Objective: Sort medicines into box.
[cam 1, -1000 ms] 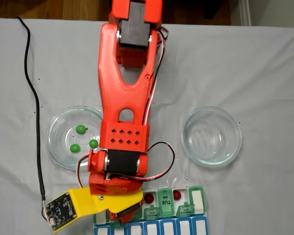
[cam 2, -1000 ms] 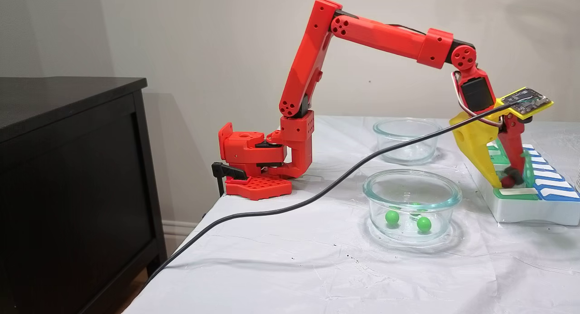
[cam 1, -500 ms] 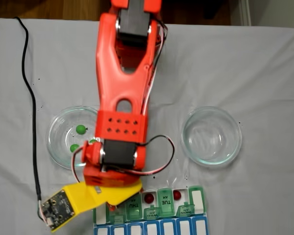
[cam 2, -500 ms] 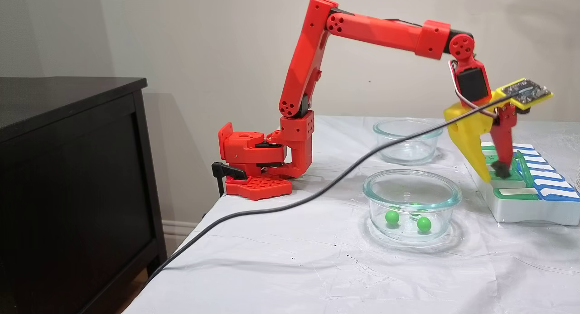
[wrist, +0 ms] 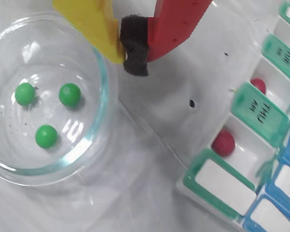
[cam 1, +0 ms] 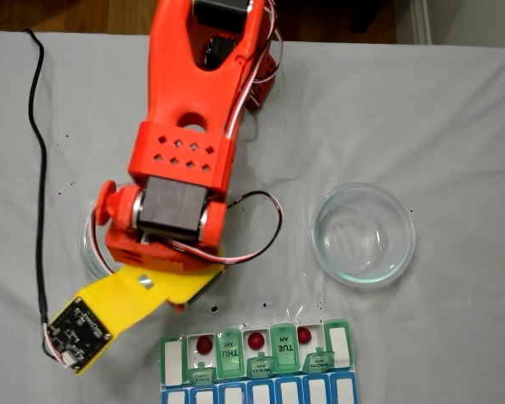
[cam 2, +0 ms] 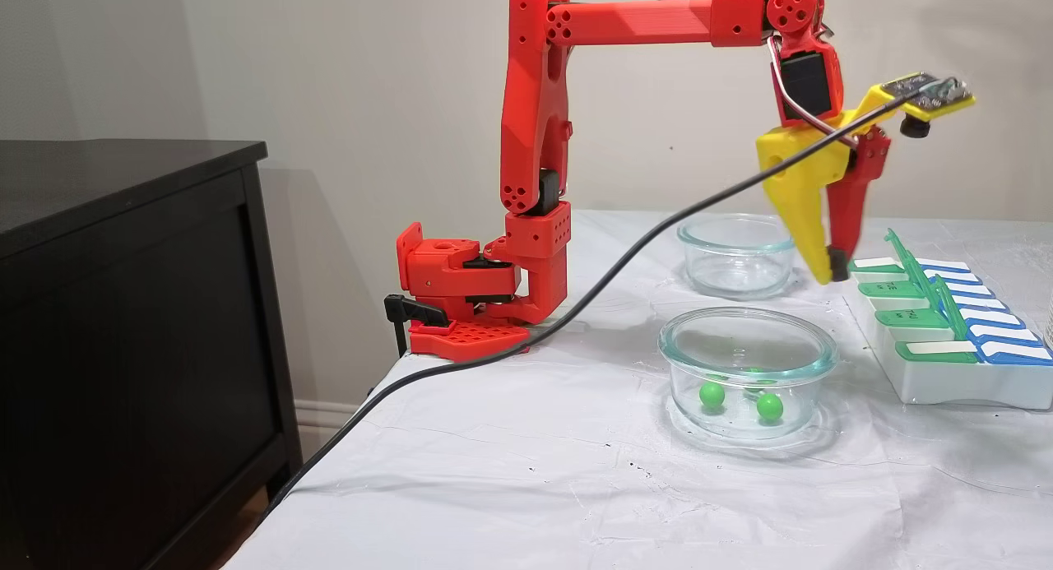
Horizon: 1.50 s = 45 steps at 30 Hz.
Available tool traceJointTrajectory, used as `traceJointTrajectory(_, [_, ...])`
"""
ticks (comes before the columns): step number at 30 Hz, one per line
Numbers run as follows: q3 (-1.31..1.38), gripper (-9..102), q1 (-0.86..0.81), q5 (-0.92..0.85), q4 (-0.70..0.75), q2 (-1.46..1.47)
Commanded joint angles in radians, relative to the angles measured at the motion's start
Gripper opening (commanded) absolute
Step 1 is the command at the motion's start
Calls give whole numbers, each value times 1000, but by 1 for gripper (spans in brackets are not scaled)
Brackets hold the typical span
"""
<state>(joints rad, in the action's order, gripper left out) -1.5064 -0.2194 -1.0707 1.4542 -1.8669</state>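
Three green medicines (wrist: 69,94) lie in a clear glass dish (wrist: 104,96); two of them (cam 2: 712,395) show through its wall in a fixed view. Three red medicines (cam 1: 255,340) sit in separate open compartments of the box (cam 1: 173,360), a pill organizer with green lids (wrist: 260,113). Two red ones (wrist: 224,143) appear in the wrist view. My gripper (wrist: 133,48), one finger yellow and one red with a black pad, is shut and holds nothing. It hangs above the table (cam 2: 831,270) between that dish and the box. In the overhead-like fixed view the arm hides most of the dish (cam 1: 88,244).
A second glass dish (cam 1: 363,233) stands empty to the right, farther back in the side view (cam 2: 736,253). A black cable (cam 2: 576,315) runs from the wrist camera board across the table and off its left edge. A black cabinet (cam 2: 123,307) stands beside the table.
The gripper lifted out of the box's left open compartment, leaving a red pill there. It rose and swung back toward the dish of green pills.
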Motion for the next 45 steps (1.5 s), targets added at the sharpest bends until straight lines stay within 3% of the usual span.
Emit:
traceJointTrajectory(1, [135,0,-66,-104,86,0])
traceJointTrajectory(4, [75,0,-124,-158,63,14])
traceJointTrajectory(11, [31,0,-173,-218,170,3])
traceJointTrajectory(20, [-173,0,-183,-215,-28,-115])
traceJointTrajectory(24, [-256,6,-193,-207,-104,-132])
traceJointTrajectory(35, [-388,18,-215,-209,-190,-241])
traceJointTrajectory(45, [-385,20,-204,-192,-250,-184])
